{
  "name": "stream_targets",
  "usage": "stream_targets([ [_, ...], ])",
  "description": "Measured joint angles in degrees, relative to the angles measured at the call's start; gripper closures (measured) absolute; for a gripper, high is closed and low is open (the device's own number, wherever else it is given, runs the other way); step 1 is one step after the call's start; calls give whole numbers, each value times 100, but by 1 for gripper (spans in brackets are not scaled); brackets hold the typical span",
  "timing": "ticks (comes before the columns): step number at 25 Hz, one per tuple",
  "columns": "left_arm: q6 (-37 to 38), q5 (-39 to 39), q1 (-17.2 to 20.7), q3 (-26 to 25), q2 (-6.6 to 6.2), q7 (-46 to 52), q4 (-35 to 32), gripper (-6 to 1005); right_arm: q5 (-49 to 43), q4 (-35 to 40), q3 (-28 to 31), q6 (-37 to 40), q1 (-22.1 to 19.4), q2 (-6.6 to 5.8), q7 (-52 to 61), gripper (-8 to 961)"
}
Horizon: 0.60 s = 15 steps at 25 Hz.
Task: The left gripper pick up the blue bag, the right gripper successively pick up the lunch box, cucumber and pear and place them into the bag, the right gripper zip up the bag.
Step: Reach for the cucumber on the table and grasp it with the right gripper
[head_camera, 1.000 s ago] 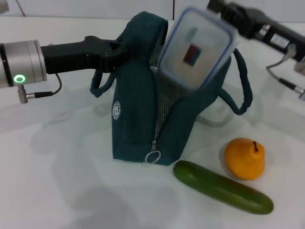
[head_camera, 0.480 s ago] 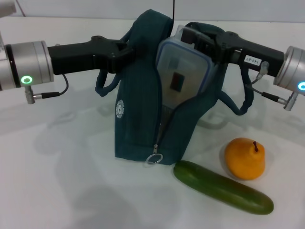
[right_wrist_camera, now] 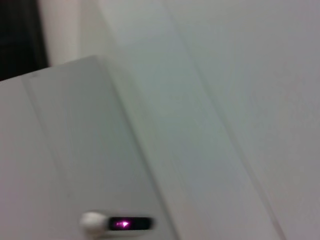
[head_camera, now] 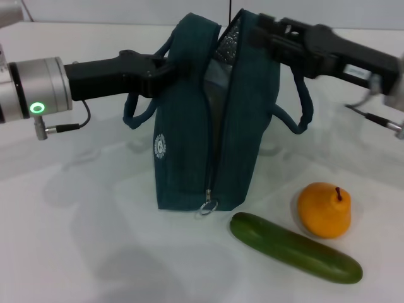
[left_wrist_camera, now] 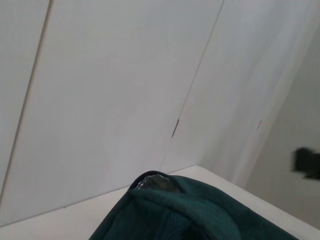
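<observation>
The blue bag (head_camera: 186, 151), dark teal, stands upright on the white table with its zipper open down the front. My left gripper (head_camera: 169, 65) is shut on the bag's top left edge, and the left wrist view shows that fabric edge (left_wrist_camera: 170, 210). My right gripper (head_camera: 254, 30) is at the top right rim of the opening. The lunch box (head_camera: 216, 81) shows only as a pale grey surface deep in the narrow opening. The green cucumber (head_camera: 294, 255) lies in front of the bag, with the orange pear (head_camera: 324, 209) just behind it.
The bag's handle loops (head_camera: 303, 107) hang at both sides. The zipper pull ring (head_camera: 208, 207) rests at the bottom front of the bag. The white table (head_camera: 82, 240) spreads around it.
The lunch box went from tilted above the bag down into the opening. The bag's sides closed in around it and my right gripper now sits at the rim.
</observation>
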<state>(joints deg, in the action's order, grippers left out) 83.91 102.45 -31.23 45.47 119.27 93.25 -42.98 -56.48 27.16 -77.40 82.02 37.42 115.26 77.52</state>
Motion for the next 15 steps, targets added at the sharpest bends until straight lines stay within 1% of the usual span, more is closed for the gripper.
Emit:
stream_targets([
  [2,-4,0,31,-3,-5,0,0,959,-221,571,-2,156,-265,-80,192,495],
  [5,-7,13,69,-4,-28,0,3,959,-1196,1959,37,209,-670,-308,1164,393],
  [6,-7,24,81,-4,-32,0,6,959,-1597,2360,52,209,-745,-383,1615,389],
  [7,-7,28,91,-5,-33,0,8,959,-1858,2606,58,213,-778,-422,1873,386],
  [8,-7,30,102,-4,-35,0,8,959,-2357,3051,62,241,-795,-476,2392,382],
  [10,-7,34,125,-4,-40,0,9,959,-3145,3605,69,276,-783,-485,3059,374],
  [12,-13,40,135,-3,-42,0,9,959,-3788,4064,69,336,-769,-397,3543,367],
  [15,-23,46,132,-3,-44,0,9,959,-4394,4553,68,434,-744,-249,3974,356],
])
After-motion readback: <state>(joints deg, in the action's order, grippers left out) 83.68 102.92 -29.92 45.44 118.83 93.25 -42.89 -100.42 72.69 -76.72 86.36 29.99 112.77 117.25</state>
